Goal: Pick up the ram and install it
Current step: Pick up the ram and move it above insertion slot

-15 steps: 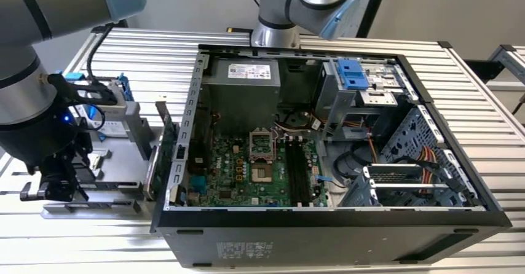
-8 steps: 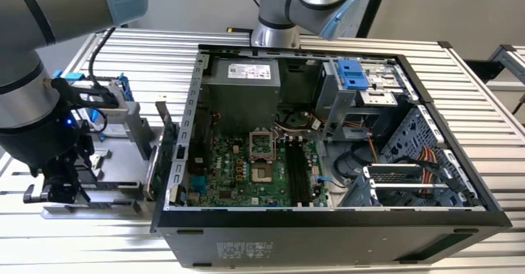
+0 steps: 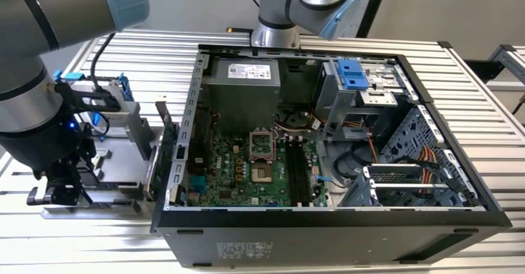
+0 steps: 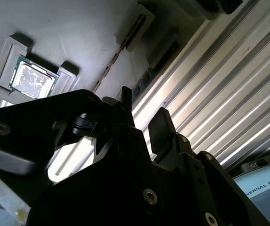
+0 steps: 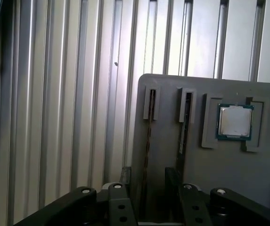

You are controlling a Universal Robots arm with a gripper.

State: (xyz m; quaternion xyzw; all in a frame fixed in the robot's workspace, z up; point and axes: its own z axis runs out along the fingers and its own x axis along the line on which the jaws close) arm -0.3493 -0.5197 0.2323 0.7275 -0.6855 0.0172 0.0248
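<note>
The ram [image 5: 148, 134], a thin dark stick, stands on edge in a slot of the grey plastic tray [image 5: 167, 92] on the ribbed aluminium tabletop [image 5: 54, 94]. The black tool [image 5: 148, 174] is spread, with one finger on either side of the stick and neither touching it.

Exterior view high, angled onto open computer case [image 3: 328, 237], both wrist views close above grey tray [image 5: 262, 179], sharing its processor [image 5: 235, 121]

You see an open computer case [image 3: 328, 231] lying on a ribbed metal bench [image 3: 476, 96], its green motherboard [image 3: 238, 169] facing up. Just beside it, on the exterior view's left, stands a grey parts tray [image 5: 165, 141]. A square processor chip [image 5: 235, 121] sits in one pocket.
</note>
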